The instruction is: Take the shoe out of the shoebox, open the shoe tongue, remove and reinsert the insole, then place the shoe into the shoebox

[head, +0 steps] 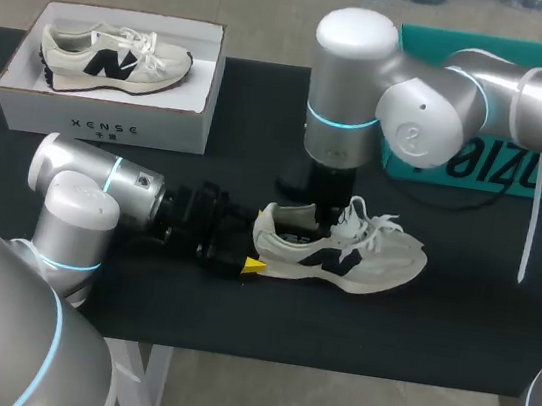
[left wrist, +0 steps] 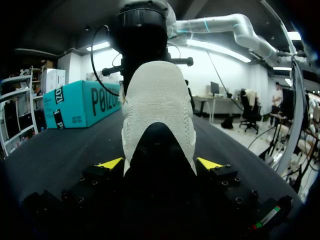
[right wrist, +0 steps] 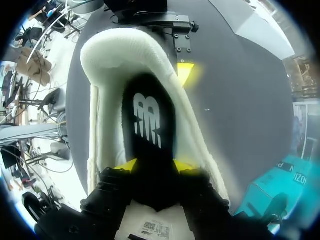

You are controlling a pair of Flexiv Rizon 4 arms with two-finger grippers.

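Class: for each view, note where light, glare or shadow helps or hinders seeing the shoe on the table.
Head view: even light, cream suede sneaker plain against the black table. Left wrist view: strong backlight, left gripper in shadow. Right wrist view: black insole dark, right gripper shadowed.

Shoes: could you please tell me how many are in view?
2. One shoe lies in the white shoebox, far left; the other shoe lies mid-table, heel in the left gripper. The teal box could hide more.

Matt black worktop (head: 475,333), nubbly cream fabric on the shoe (head: 383,264), smooth dark insole (right wrist: 150,125), plain white card shoebox (head: 100,124), glossy silver right arm (head: 425,114).
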